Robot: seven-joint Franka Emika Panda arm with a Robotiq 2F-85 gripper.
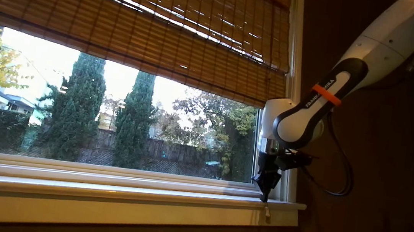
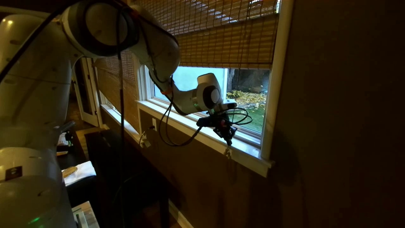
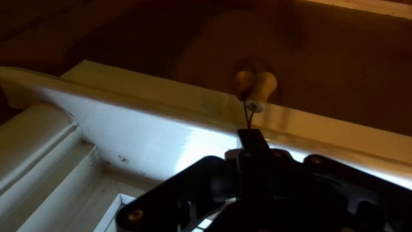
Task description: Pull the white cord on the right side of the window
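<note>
The window (image 1: 108, 172) has a white frame and sill, with trees outside. It also shows in an exterior view (image 2: 186, 77). My gripper (image 1: 264, 199) points down at the window's right end, just at the front of the sill; it also shows in an exterior view (image 2: 229, 143). In the wrist view my gripper's fingertips (image 3: 252, 135) are shut together on the cord (image 3: 249, 124). Two thin strands, dark here, come out of the tips to small wooden tassels (image 3: 262, 87). The tassels hang below the tips in both exterior views (image 1: 267, 213) (image 2: 227, 153).
The brown woven blind (image 1: 142, 36) covers the upper window and hangs above the wrist. The sill (image 1: 145, 193) lies close behind the fingertips. Black cables (image 2: 186, 139) loop off the arm. A dark wall (image 2: 332, 126) lies right of the frame.
</note>
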